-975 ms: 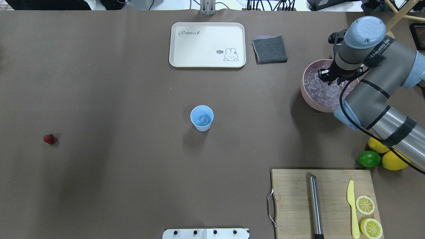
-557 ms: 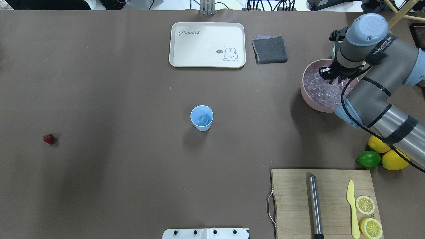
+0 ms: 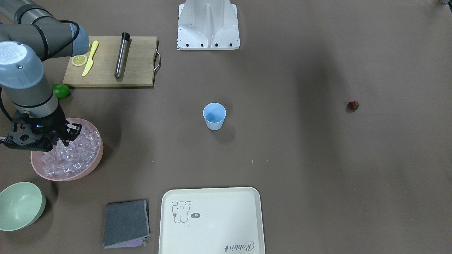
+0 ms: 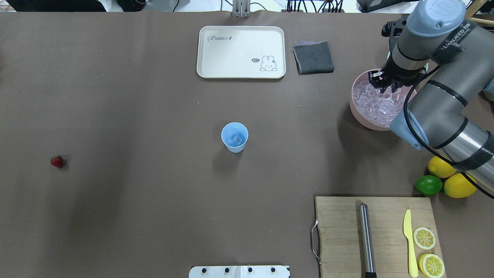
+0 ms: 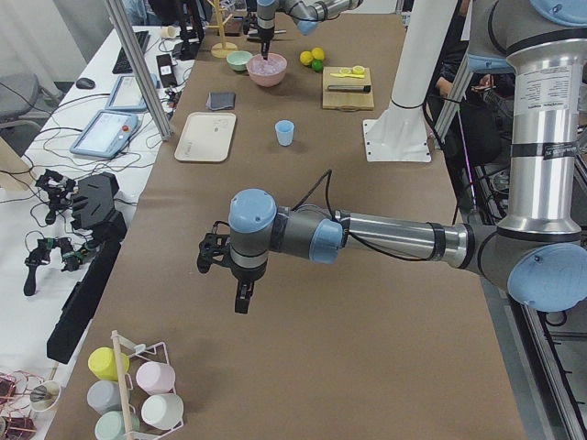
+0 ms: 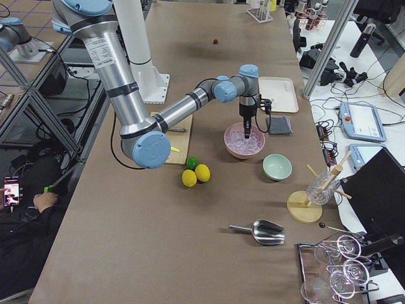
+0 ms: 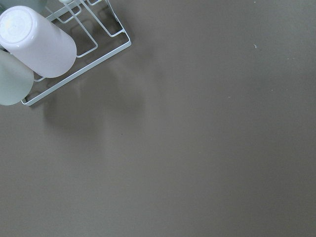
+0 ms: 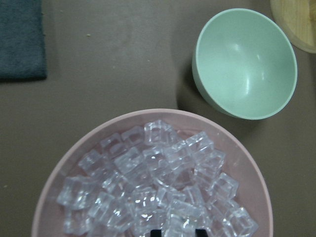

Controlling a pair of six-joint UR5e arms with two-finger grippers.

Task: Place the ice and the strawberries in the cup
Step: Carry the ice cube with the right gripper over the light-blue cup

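Here the right tool (image 4: 386, 85), fingers closed on an ice cube, hovers directly over the ice (image 4: 376, 104) in the bowl (image 4: 357, 112), the cup (image 4: 234, 137) well leftward on the bench (image 4: 154, 193).

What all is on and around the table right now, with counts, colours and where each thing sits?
cup: one, light blue, table centre, an ice cube inside
ice: many clear cubes, heaped in the pink bowl
strawberry: one, red, alone far on the robot's left
green bowl: one, pale green, beside the pink bowl
tray: one, cream, far edge
cloth: one, grey, beside the tray
cutting board: one, wooden, holding a steel rod, yellow knife, lemon slices
lemons: two, yellow, beside one green lime
right claw: over the ice
left claw: hanging above bare table
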